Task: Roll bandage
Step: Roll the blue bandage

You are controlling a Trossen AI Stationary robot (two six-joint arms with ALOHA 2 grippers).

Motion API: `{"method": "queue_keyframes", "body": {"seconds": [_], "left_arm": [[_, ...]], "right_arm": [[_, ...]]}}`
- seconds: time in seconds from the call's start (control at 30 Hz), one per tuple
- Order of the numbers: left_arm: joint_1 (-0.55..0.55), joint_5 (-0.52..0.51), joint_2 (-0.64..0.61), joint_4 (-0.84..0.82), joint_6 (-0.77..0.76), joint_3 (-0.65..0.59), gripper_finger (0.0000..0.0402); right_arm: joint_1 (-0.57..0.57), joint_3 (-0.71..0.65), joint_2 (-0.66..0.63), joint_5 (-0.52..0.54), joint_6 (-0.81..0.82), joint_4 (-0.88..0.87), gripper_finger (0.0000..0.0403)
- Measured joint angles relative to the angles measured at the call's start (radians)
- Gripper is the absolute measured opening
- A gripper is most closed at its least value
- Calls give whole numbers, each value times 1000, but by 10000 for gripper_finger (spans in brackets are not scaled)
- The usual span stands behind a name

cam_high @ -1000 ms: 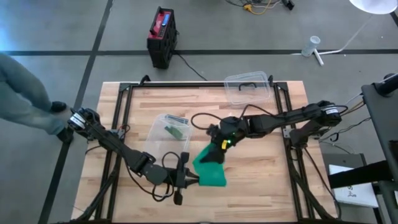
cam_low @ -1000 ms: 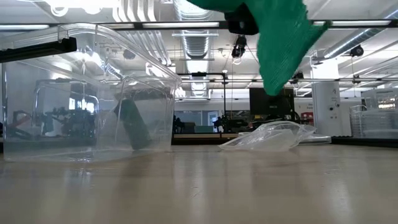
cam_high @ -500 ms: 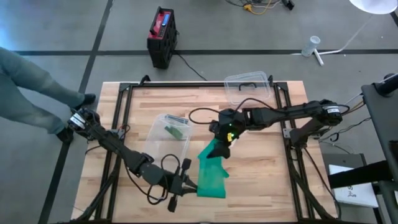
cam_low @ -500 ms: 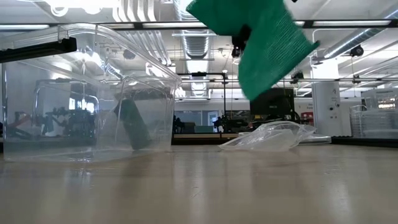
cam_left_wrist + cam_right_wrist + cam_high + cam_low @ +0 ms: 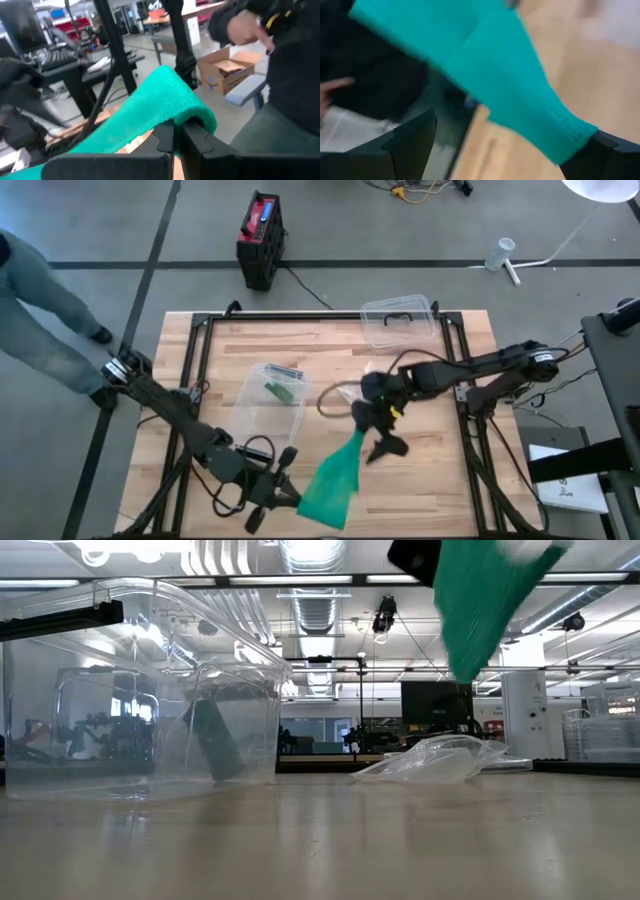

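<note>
At the near edge of the table, a little left of centre, the left gripper (image 5: pixel 283 498) has its jaws pressed together on one end of the green bandage (image 5: pixel 333 478), the cloth folding over the closed fingertips (image 5: pixel 176 131) in the left wrist view. From that pinch the bandage runs up and to the right as a narrowing strip toward the right gripper (image 5: pixel 382 442), which sits mid-table with its jaws spread wide; the bandage's narrow end reaches up to it, the strip rests on only one of its parted fingers (image 5: pixel 412 142) in the right wrist view, and nothing there looks clamped, so the right arm seems only to guide or have let go. In the low view the strip hangs in the air, clear of the table (image 5: pixel 440 470). Further out, a clear plastic container (image 5: pixel 268 398) with a dark green item inside stands left of centre, its lid (image 5: pixel 398 320) lies at the far side, and a person's legs (image 5: pixel 45 310) show beyond the table's left edge. The likely trouble, as I judge it: with only one end gripped, the loose strip could twist, sag onto the wood or slip off the open fingers, so any roll would start crooked; a hard pull by the left arm might also drag the cloth free of its own pinch
</note>
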Motion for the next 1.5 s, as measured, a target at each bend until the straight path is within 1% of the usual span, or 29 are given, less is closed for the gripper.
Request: {"method": "queue_keyframes", "body": {"seconds": [0.1,0.17,0.3,0.4,0.47,0.57,0.63,0.7,0.77,0.83,0.93,1.0,1.1,1.33,1.5], "left_arm": [[-11,2,-19,18,15,0,0],[-12,24,-29,23,15,1,0],[-12,78,-44,33,5,1,0],[-12,83,-57,78,-17,1,0],[-11,56,-71,108,-38,1,0],[-10,-43,-99,111,-53,1,0],[-8,-124,-118,108,-78,1,0],[-3,-216,-138,111,-95,1,0],[6,-279,-150,115,-103,1,2],[21,-304,-154,110,-122,1,3],[48,-310,-158,108,-168,1,3],[63,-312,-159,113,-206,1,1],[85,-312,-159,102,-265,1,1],[106,-312,-159,94,-319,1,2],[125,-312,-159,94,-434,1,2]], "right_arm": [[40,-5,6,-2,-19,-25,348],[56,-20,9,14,-35,-40,348],[75,-75,10,120,-43,-41,348],[87,-118,10,225,-38,9,348],[107,-146,1,285,-38,76,348],[155,-162,-39,379,-54,161,348],[198,-163,-81,492,-75,190,348],[252,-163,-117,664,-109,220,348],[314,-164,-141,826,-147,259,348],[371,-169,-154,957,-187,333,348],[428,-196,-154,1085,-245,488,348],[440,-218,-138,1105,-270,606,348],[439,-235,-106,1106,-270,708,348],[399,-235,-40,1126,-276,814,348],[364,-235,-20,1123,-311,829,348]]}}
